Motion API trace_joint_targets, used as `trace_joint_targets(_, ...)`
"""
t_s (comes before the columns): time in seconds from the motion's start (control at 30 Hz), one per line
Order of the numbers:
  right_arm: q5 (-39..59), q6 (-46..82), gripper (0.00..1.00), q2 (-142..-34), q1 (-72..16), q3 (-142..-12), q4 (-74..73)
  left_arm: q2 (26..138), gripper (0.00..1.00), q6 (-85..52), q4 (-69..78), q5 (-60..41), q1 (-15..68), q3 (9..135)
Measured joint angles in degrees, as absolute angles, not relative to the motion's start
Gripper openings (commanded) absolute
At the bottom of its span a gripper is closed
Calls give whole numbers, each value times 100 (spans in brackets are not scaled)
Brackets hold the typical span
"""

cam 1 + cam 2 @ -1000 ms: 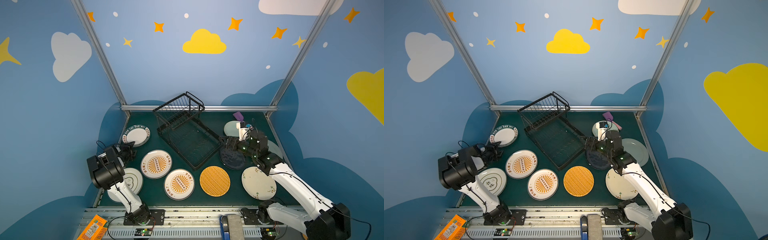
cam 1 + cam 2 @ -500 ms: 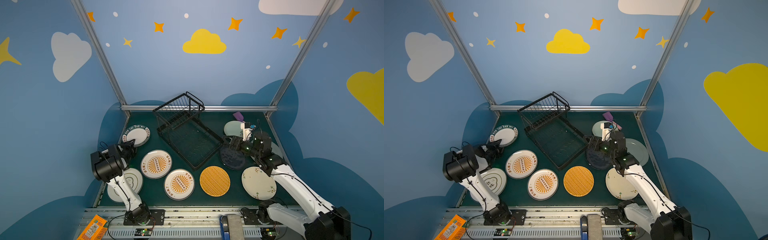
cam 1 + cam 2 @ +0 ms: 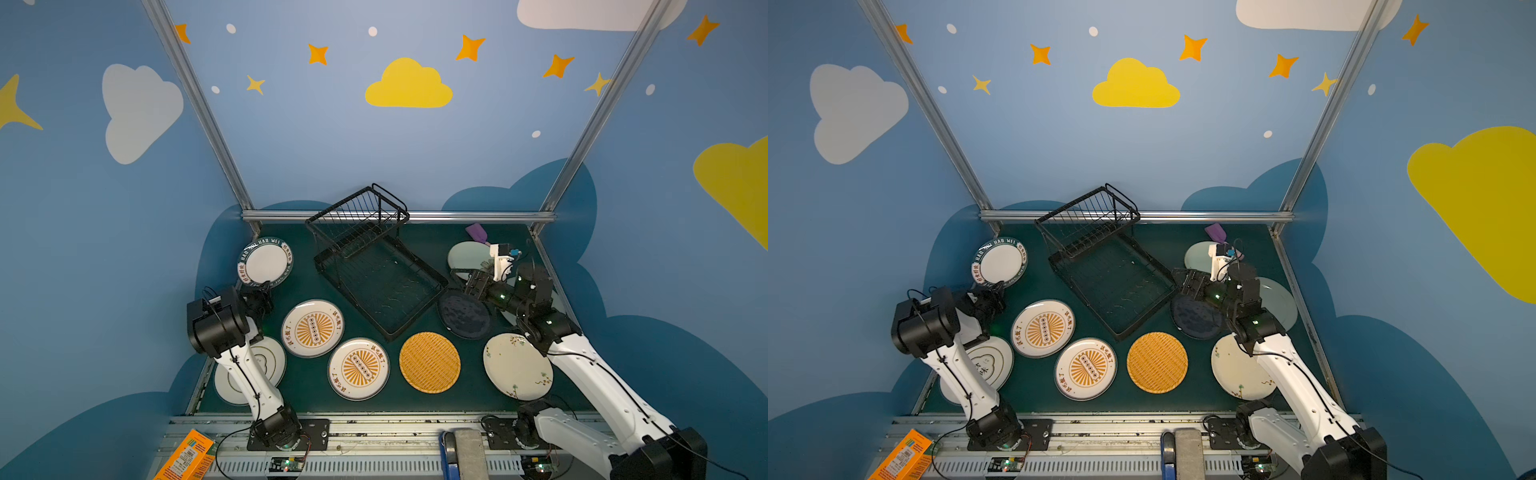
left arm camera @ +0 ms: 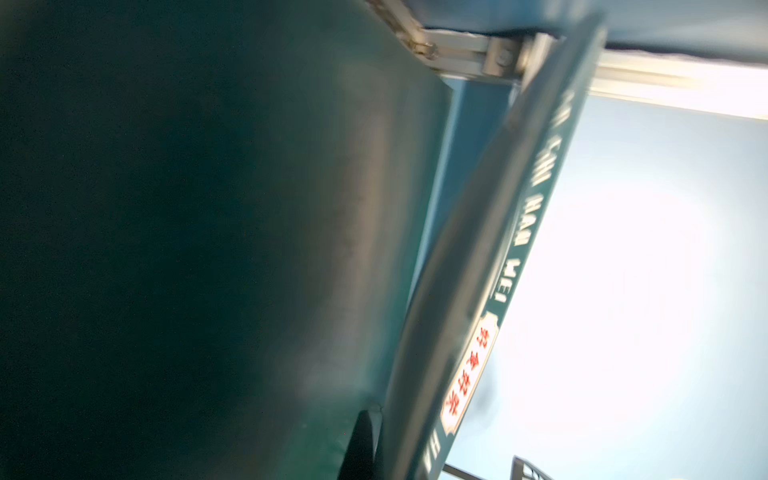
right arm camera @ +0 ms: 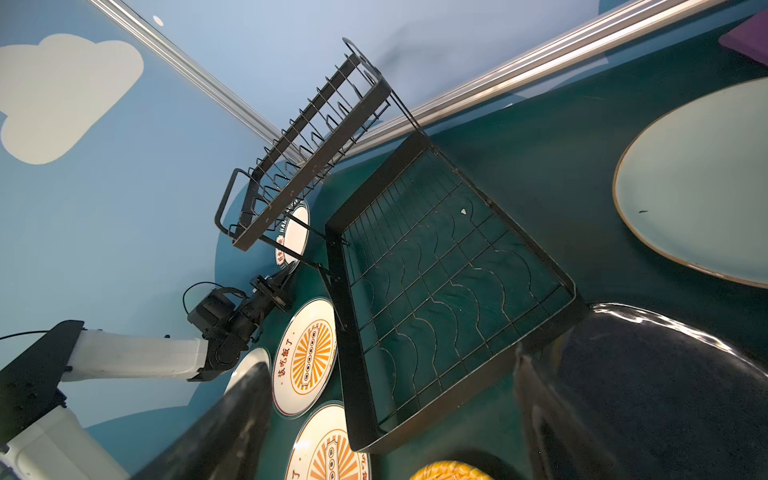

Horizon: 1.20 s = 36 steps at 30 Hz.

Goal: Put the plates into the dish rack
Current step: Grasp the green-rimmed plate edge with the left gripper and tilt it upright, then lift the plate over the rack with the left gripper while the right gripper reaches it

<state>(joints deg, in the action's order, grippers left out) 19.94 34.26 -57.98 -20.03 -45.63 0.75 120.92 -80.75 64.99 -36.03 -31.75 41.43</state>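
The white plate with a lettered rim (image 3: 266,262) (image 3: 999,262) lies at the back left. My left gripper (image 3: 259,287) (image 3: 994,289) is shut on its near rim. In the left wrist view one dark finger (image 4: 361,444) sits under that rim (image 4: 478,291). The black wire dish rack (image 3: 374,270) (image 3: 1108,270) (image 5: 436,270) stands in the middle with nothing in it. My right gripper (image 3: 467,278) (image 3: 1187,279) (image 5: 390,415) hangs open by the rack's right corner, over the far edge of the dark navy plate (image 3: 463,316) (image 5: 665,395).
Two sunburst plates (image 3: 312,328) (image 3: 358,368), an orange woven plate (image 3: 429,361) and a cream floral plate (image 3: 517,365) lie along the front. A white plate (image 3: 268,361) lies under the left arm. Pale green plates (image 3: 467,255) (image 3: 1281,303) and a purple spatula (image 3: 477,233) are at the back right.
My left gripper has reached forward to the lettered plate and shut on its near rim. The right gripper has shifted slightly to the right and stays open.
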Motion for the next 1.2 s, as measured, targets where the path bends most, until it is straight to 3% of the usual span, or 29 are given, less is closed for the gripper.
trace_joint_targets(0.27,1997,3426,89,-5804,-1986,-4565,169,11159,4,-8239,5749,-3684,-3242,3540)
trace_joint_targets(0.43,2001,3417,90,-5837,-1986,-4646,336,9605,4,-8197,4939,-3872,-3511,3131)
trace_joint_targets(0.67,2058,3336,90,-5975,-1986,-5085,663,6342,4,-7205,1597,-4010,-4014,3341)
trace_joint_targets(0.83,2106,3275,90,-5988,-1986,-5435,878,5516,4,-6619,-108,-4519,-4158,4309)
trace_joint_targets(0.97,2198,3238,90,-6101,-1997,-5837,1079,5457,4,-6412,-742,-4864,-3579,4816)
trace_joint_targets(1.2,2563,3087,90,-6860,-2158,-6980,1455,5660,4,-5988,-1367,-4993,-1466,5837)
